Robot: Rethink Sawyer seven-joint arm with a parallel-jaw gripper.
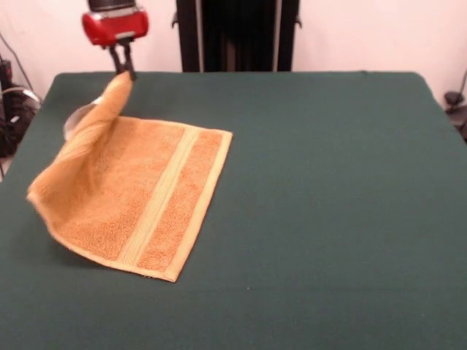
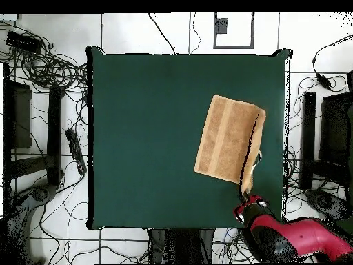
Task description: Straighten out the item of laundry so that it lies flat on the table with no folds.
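Note:
The orange-tan towel [image 1: 139, 197] lies on the left part of the green table [image 1: 321, 204]. Most of it is flat, with its lighter border band running along it. Its far left corner is lifted off the table and hangs from my gripper [image 1: 125, 71], so the left side curls upward in a fold. The gripper is shut on that corner below the red wrist [image 1: 114, 25]. In the overhead view the towel [image 2: 224, 138] sits at the right side of the table [image 2: 152, 138], and the gripper [image 2: 246, 191] holds its raised edge near the table's bottom right.
The black pedestal [image 1: 237, 35] stands behind the table's far edge. Cables [image 2: 58, 69] and dark equipment lie on the floor around the table on both sides.

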